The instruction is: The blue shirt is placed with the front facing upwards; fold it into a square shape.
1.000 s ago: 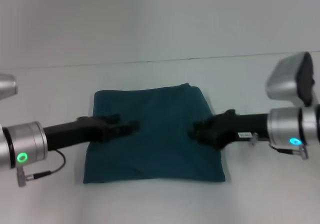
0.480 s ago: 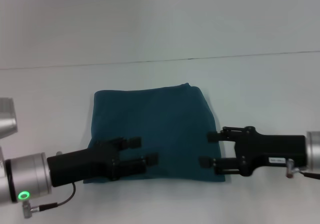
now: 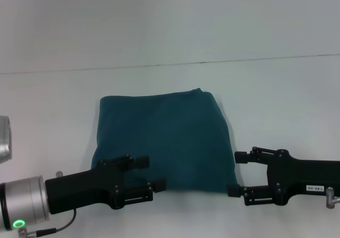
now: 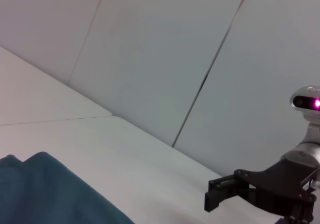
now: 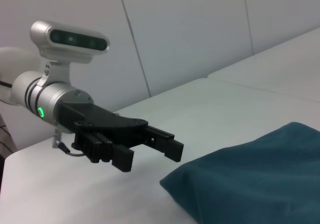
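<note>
My black two-fingered left claw (image 3: 150, 172) and my black two-fingered right claw (image 3: 237, 174) both reach inward from opposite sides on horizontal silver-cuffed arms, each with its fingers spread apart and gripping nothing.

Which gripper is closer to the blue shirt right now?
Left. The left gripper hangs open over the near-left corner of the folded blue shirt, its fingers overlapping the fabric in the head view. The right gripper, also open, sits just off the near-right corner.

Left gripper (image 3: 146, 172) hides the blue shirt (image 3: 164, 142)'s near corner; lettering unseen.
</note>
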